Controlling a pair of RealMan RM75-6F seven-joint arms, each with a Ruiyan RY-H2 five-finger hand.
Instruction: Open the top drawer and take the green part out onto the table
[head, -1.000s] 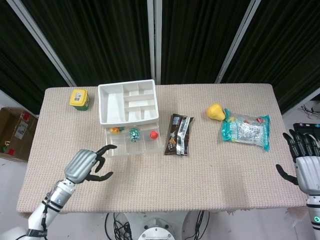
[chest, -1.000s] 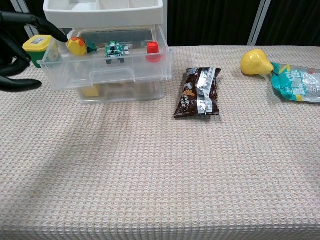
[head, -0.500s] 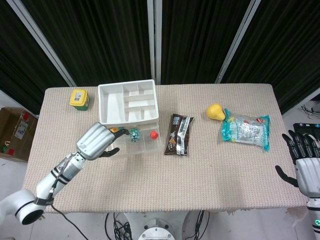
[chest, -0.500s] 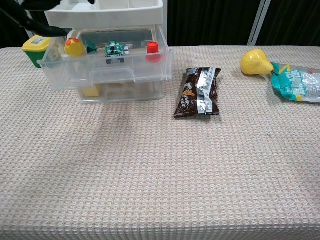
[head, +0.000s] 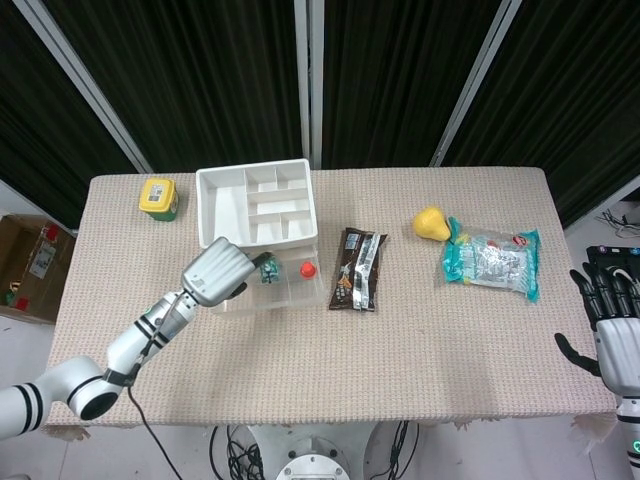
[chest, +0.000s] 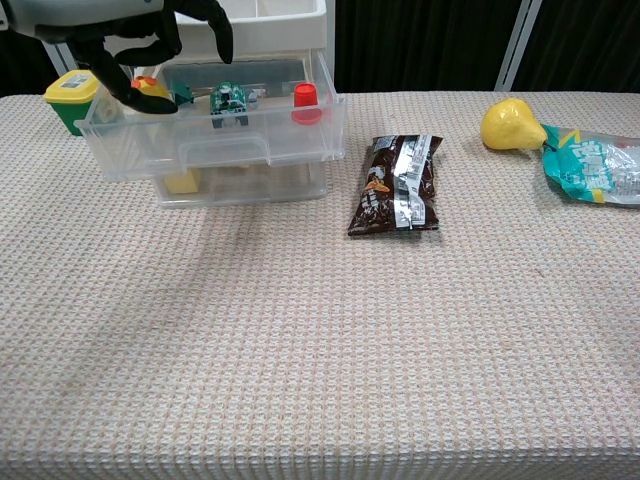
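While the clear plastic top drawer (chest: 215, 140) stands pulled out from under the white divided tray (head: 257, 202), the green part (chest: 229, 102) sits near its middle, between a yellow piece (chest: 151, 90) and a red cap (chest: 305, 100). Too small to tell which way its long axis runs. The left hand (head: 213, 275) hangs over the drawer's left end, fingers (chest: 218, 22) apart and curled down, holding nothing, close beside the green part. The right hand (head: 611, 330) rests spread off the bench's (head: 420, 340) right edge. Around on the woven cloth lie a dark glossy snack packet (head: 359, 269), a yellow pear-shaped fruit (head: 431, 223), a teal crinkly bag (head: 494, 260) and a yellow-lidded green jar (head: 159, 198).
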